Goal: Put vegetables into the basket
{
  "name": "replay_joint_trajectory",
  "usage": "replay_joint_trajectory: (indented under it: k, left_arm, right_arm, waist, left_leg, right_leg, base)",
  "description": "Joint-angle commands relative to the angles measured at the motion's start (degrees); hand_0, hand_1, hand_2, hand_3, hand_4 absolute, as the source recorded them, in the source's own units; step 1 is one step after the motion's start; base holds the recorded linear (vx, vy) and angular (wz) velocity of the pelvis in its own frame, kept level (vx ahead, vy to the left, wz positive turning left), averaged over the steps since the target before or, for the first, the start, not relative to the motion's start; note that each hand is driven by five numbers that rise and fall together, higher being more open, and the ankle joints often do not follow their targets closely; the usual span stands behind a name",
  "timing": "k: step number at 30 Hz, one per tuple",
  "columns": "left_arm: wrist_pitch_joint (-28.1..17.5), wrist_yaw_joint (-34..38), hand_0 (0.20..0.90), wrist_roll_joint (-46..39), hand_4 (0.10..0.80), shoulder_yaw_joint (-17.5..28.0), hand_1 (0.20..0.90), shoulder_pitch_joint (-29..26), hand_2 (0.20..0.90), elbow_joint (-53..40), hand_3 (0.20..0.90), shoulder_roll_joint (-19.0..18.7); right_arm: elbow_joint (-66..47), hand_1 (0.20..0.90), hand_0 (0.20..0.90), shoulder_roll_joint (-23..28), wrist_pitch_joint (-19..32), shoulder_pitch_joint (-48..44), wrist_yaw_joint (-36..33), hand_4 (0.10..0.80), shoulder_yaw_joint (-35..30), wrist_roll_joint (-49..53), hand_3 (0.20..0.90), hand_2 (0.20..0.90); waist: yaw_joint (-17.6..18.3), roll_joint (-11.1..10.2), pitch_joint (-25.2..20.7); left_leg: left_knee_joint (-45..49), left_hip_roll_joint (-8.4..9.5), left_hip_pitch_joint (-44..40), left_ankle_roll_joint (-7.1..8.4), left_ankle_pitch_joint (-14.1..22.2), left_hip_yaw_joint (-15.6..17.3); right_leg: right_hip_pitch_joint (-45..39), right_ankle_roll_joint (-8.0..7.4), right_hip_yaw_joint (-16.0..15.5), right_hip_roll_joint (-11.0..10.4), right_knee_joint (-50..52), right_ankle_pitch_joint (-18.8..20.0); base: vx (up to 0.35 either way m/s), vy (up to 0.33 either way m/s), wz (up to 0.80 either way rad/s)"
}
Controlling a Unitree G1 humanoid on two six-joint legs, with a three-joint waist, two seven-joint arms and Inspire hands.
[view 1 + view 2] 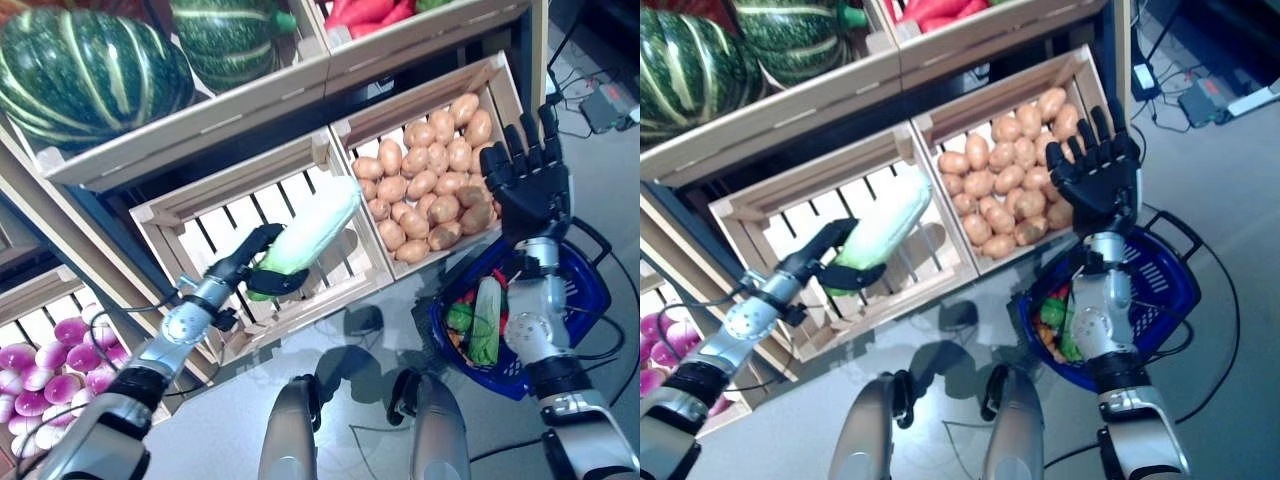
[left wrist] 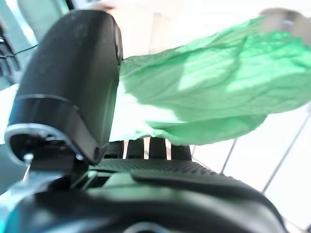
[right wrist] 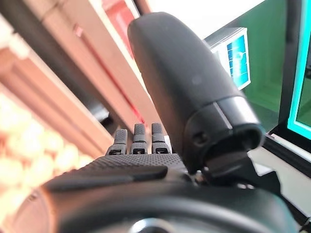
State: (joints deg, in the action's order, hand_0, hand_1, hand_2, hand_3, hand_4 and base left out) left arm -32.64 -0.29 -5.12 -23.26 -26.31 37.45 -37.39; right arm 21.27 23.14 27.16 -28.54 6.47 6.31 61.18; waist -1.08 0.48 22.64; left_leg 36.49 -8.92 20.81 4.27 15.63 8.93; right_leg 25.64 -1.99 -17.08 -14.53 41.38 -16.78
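Observation:
My left hand (image 1: 262, 262) is shut on a long pale green cabbage (image 1: 312, 228), holding it over a slatted wooden crate (image 1: 190, 213) of the stand. In the left wrist view the cabbage's green leaves (image 2: 218, 92) lie against my thumb (image 2: 77, 82). The blue plastic basket (image 1: 585, 292) stands on the floor at the right, holding a pale green vegetable (image 1: 487, 320) with red and green ones beside it. My right hand (image 1: 528, 170) is open, fingers straight, above the basket's far rim in front of the potato crate.
The wooden stand (image 1: 200, 130) fills the far side, with a crate of potatoes (image 1: 430, 180) right behind my right hand. Grey floor (image 1: 360, 330) lies between the stand and the basket. A power strip (image 1: 610, 105) and cables lie on the floor at the far right.

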Motion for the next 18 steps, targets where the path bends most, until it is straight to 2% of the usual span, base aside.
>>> replay_joint_trajectory:
  k: [1,4,8,12,18]
  left_arm:
    - [-3.48,4.41,0.3,-3.1,0.4,3.09,0.3,0.84,0.3,-7.76,0.3,2.83]
    - [-2.4,5.58,0.3,-2.21,0.4,2.39,0.3,2.3,0.3,-9.35,0.3,6.63]
    - [-0.13,5.48,0.3,-1.43,0.4,1.81,0.3,2.94,0.3,-10.58,0.3,10.75]
    - [1.75,5.96,0.3,-1.24,0.4,0.23,0.3,2.66,0.3,-10.89,0.3,12.78]
    - [2.14,7.08,0.3,-0.69,0.4,-1.34,0.3,1.53,0.3,-9.36,0.3,14.85]
  right_arm:
    - [-6.46,0.9,0.9,-2.72,2.5,0.93,7.42,0.8,1.08,0.55,0.9,0.9]
    - [-6.92,0.9,0.9,-5.4,-0.33,2.42,7.99,0.8,3.68,-0.46,0.9,0.9]
    - [-6.4,0.9,0.9,-7.16,-3.97,3.0,7.69,0.8,6.06,-0.83,0.9,0.9]
    - [-6.3,0.9,0.9,-8.74,-6.92,3.74,8.57,0.8,7.53,1.14,0.9,0.9]
    - [-6.15,0.9,0.9,-9.9,-10.27,5.2,8.11,0.8,10.18,-4.05,0.9,0.9]
  waist:
    - [-0.17,-0.51,-11.94]
    - [-0.11,-0.84,-14.73]
    - [-0.25,-1.28,-18.07]
    - [-0.22,-1.4,-20.13]
    - [0.2,-1.73,-21.32]
  left_leg:
    - [-14.97,4.33,-10.34,-5.43,-2.97,2.8]
    - [-24.15,5.21,-16.6,-5.0,-6.75,3.46]
    - [-33.86,6.13,-22.87,-4.57,-10.38,4.02]
    - [-41.49,6.01,-27.36,-4.17,-12.96,3.94]
    - [-41.49,6.18,-27.7,-4.17,-12.17,2.76]
  right_leg:
    - [-15.07,0.61,-1.7,2.96,-19.62,5.24]
    - [-21.98,-0.1,-2.01,5.57,-29.89,8.93]
    - [-28.77,-0.66,-1.76,8.0,-40.19,12.76]
    - [-32.72,-0.76,-1.48,9.59,-45.84,14.8]
    - [-33.73,-0.97,-1.22,9.96,-46.38,14.9]
  base:
    - [0.214,-0.052,-0.13]
    - [0.198,-0.032,-0.19]
    - [0.147,-0.021,-0.15]
    - [0.057,-0.022,0.01]
    - [-0.004,-0.005,-0.03]
